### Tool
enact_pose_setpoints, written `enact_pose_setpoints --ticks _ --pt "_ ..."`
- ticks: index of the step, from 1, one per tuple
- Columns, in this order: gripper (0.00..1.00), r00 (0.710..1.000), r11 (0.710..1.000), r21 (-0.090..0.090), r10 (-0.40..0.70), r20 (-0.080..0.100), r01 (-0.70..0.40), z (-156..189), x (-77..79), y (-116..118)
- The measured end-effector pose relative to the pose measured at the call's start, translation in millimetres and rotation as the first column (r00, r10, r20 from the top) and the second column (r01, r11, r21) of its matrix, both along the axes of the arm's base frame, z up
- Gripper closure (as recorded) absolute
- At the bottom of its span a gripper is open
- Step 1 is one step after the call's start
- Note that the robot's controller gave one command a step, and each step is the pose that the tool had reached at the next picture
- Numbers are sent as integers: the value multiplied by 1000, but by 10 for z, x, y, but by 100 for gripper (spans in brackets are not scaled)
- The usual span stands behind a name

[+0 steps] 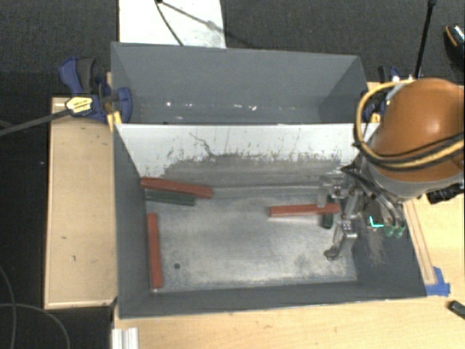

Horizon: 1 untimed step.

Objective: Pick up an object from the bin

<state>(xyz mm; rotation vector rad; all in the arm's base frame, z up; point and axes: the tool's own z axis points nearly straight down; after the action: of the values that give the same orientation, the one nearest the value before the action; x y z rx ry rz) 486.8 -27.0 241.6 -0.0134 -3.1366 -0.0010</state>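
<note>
Red bar (299, 210), item one: long, thin and flat. We recorded it lying on the floor of the grey bin (240, 267), immediately to the camera-left of the gripper (338, 246). Its long side ran straight away from the gripper and its near end came up against the gripper's body. We could not tell whether bar and gripper touched.

Gripper, item two: we found it low over the bin floor at the right-hand side, under the arm's orange cover (421, 122). We could not tell whether it stood wide or narrow, nor whether anything was held in it.

Second red bar (178, 188), item three: well apart from the gripper, far to its camera-left and somewhat nearer the back wall. It was slightly slanted, with a dark green strip (171, 199) just beside it on the front side.

Third red bar (154, 251), item four: the farthest from the gripper. We noted it along the left wall, running front to back.
</note>
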Motion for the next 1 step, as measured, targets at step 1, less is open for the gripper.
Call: enact_pose_setpoints --ticks 1 --pt "0 986 986 2 -166 8 166 -661 899 509"
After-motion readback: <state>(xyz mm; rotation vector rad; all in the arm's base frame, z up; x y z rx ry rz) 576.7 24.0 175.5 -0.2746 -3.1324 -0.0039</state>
